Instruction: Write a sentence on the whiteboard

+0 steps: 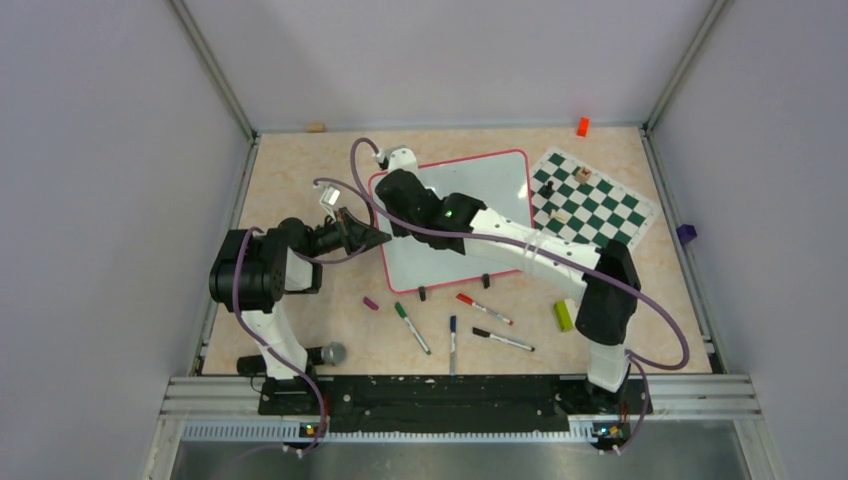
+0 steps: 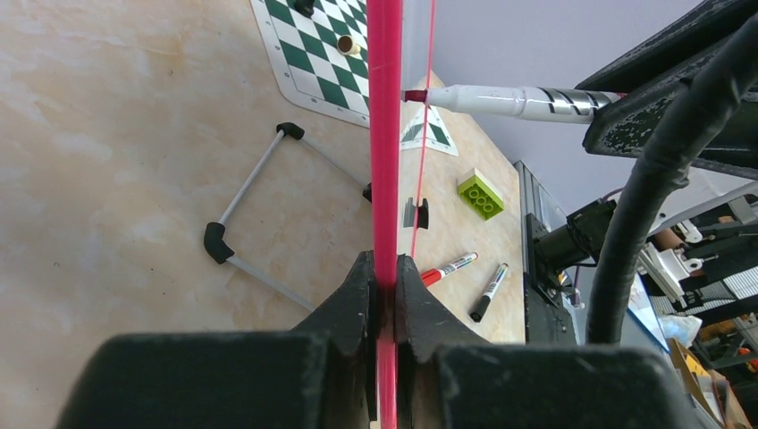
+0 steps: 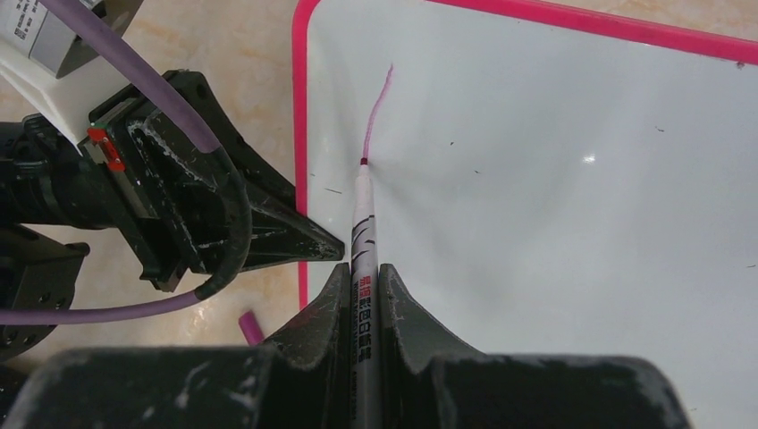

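Observation:
The whiteboard lies tilted in the middle of the table, glossy white with a red-pink rim. My left gripper is shut on the rim at the board's left edge. My right gripper is shut on a white marker. The marker's tip touches the board near the upper left corner. Of the sentence, only one short purple stroke shows, running up from the tip. In the left wrist view the marker meets the board from the right.
A green-and-white chess mat with a few pieces lies right of the board. In front of the board lie a red marker, a green marker, a blue marker, a black marker, a green brick and a purple cap.

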